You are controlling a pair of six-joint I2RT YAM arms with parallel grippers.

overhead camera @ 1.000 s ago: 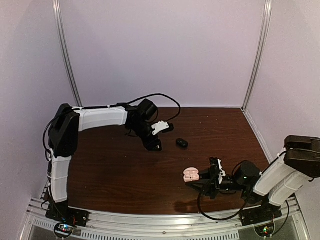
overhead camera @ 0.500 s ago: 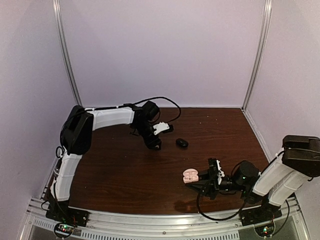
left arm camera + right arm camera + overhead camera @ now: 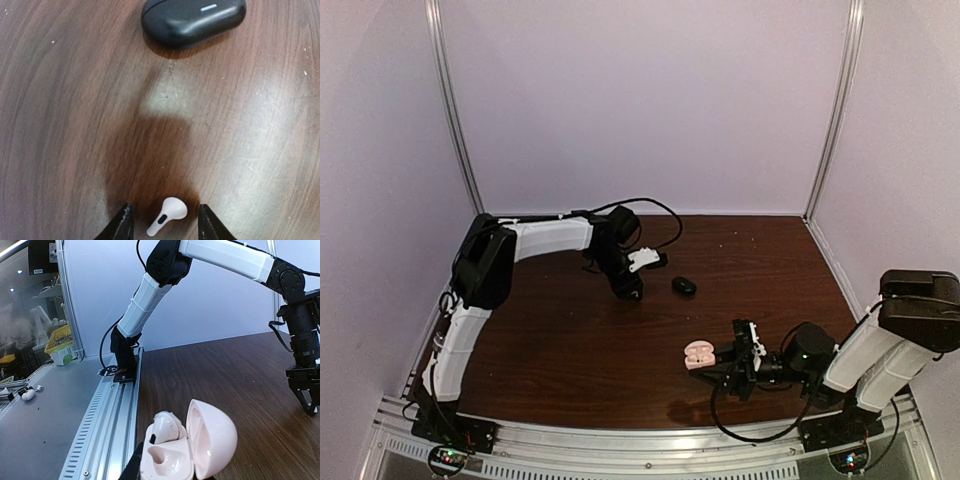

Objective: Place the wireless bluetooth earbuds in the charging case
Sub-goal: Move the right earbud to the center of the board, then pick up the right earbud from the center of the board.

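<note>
A white stemmed earbud (image 3: 167, 215) lies on the brown table between my left gripper's (image 3: 165, 227) open fingers, touching neither. My left gripper (image 3: 629, 291) points down at the table's far middle. A shut black case (image 3: 193, 19) lies beyond it, also seen from above (image 3: 684, 286). My right gripper (image 3: 167, 475) is shut on an open pink-white charging case (image 3: 187, 447), lid swung right. One white earbud (image 3: 166, 429) sits in its far slot; the near slot is empty. From above the case (image 3: 700, 354) is near the front middle. No black earbuds show.
The left arm (image 3: 210, 260) stretches over the table's left side. A slotted metal rail (image 3: 107, 425) runs along the table's near edge. White walls with metal posts (image 3: 455, 110) enclose the table.
The left arm's elbow has swung further back and right; its gripper stays over the earbud. The right gripper with the open case has barely moved.
</note>
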